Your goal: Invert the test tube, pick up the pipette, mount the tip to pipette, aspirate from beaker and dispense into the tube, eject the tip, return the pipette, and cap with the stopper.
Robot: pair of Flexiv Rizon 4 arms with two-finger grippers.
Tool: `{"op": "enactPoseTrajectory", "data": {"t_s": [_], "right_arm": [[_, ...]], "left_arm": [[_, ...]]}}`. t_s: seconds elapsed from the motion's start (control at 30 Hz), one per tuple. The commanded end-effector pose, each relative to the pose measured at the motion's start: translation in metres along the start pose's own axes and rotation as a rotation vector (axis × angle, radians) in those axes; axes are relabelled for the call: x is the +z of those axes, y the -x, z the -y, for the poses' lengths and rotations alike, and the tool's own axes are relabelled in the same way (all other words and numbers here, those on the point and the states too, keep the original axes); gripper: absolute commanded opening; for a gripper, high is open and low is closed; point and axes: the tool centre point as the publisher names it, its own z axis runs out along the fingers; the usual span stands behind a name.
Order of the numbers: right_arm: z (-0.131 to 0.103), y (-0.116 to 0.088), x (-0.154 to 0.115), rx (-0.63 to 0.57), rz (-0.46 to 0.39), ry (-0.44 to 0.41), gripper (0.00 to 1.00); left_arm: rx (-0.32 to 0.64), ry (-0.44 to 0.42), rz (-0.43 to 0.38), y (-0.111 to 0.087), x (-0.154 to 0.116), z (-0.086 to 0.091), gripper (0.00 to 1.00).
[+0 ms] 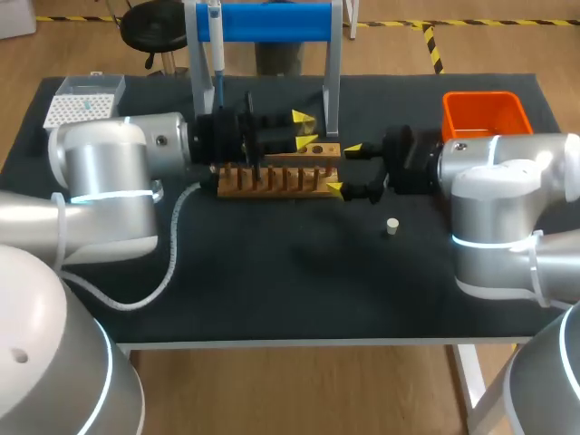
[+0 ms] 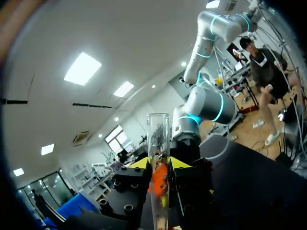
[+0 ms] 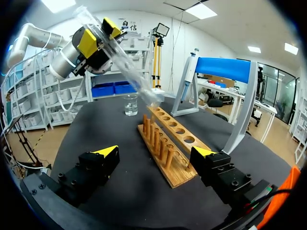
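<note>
Table [image 1: 272, 290] had a black top. Floor [image 1: 299, 390] was wood-toned, marked with yellow-black tape [image 1: 433, 45]. Ceiling light panels [image 2: 82, 68] were lit.

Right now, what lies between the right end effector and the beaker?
The wooden rack lies between the right end effector and the beaker, seen in the right wrist view.

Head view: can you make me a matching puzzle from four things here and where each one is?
Things: 1 test tube; 2 pipette; 3 stopper; 4 orange bin.
Places: A hanging on the blue stand; B far right corner of the table; C held in the left gripper; D lying loose mid-table.
Pairs: 1-C, 2-A, 3-D, 4-B.
</note>
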Motion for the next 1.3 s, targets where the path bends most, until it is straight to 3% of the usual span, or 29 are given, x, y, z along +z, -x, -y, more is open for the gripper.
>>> {"op": "enactPoseTrajectory", "data": {"t_s": [0.03, 0.37, 0.53, 0.93, 1.3], "right_arm": [[0.000, 0.000, 0.000, 0.000, 0.001, 0.000, 1.00], [0.000, 0.000, 0.000, 0.000, 0.001, 0.000, 1.00], [0.000, 0.000, 0.000, 0.000, 0.001, 0.000, 1.00], [0.000, 0.000, 0.000, 0.000, 0.001, 0.000, 1.00], [0.000, 0.000, 0.000, 0.000, 0.001, 0.000, 1.00]], "left_arm": [[-0.050, 0.005, -0.013, 0.003, 0.000, 0.002, 0.00], [-0.050, 0.005, -0.013, 0.003, 0.000, 0.002, 0.00], [-0.206, 0.064, 0.013, 0.019, -0.005, -0.003, 0.00], [-0.417, 0.098, 0.066, 0.039, -0.002, -0.014, 0.00], [-0.437, 0.092, 0.092, 0.055, 0.001, -0.023, 0.00]]}}
